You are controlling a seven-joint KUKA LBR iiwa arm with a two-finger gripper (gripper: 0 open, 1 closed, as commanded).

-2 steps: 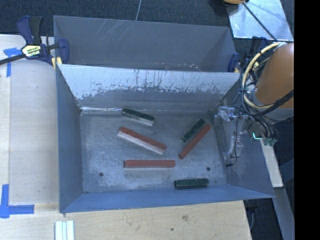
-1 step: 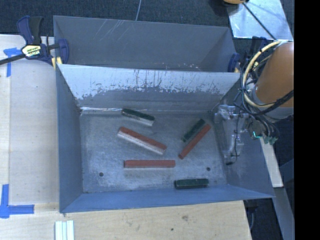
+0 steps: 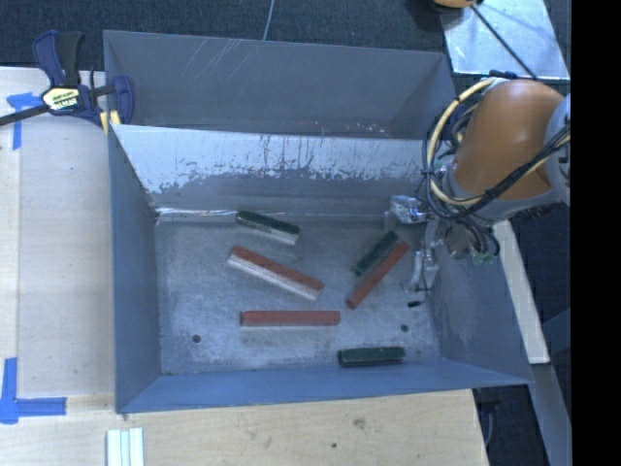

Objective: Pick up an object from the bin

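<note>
Six slim bars lie on the floor of the grey metal bin [image 3: 291, 105]: three dark green and three red-brown. All places below are read on a clock face laid over that floor.

The pincer [image 3: 420, 289] hangs low at about 3 o'clock, close to the right wall, under the arm's orange cover [image 3: 505, 134] and its loop of yellow and black cables [image 3: 444, 178]. Whether it stands open or closed cannot be told, and no bar is seen in its grip.

Nearest to it, between 2 and 3 o'clock, lie two bars as a pair:
- The slanted dark green bar [image 3: 374, 255] points from lower left to upper right.
- The slanted red-brown bar [image 3: 376, 278] lies along its lower side, touching it or very nearly. Its upper end comes just beside the pincer.

The other four lie singly, well apart from the pincer:
- The back dark green bar [image 3: 269, 224] is at 11 o'clock, near the foot of the rear wall.
- The two-toned bar [image 3: 275, 272], red-brown on top with a pale edge, lies just left of centre. It slopes down to the right.
- The level red-brown bar [image 3: 290, 317] lies at 6 o'clock, nearly parallel to the front wall.
- The front dark green bar [image 3: 371, 356] is at 5 o'clock, against the foot of the front wall.
</note>
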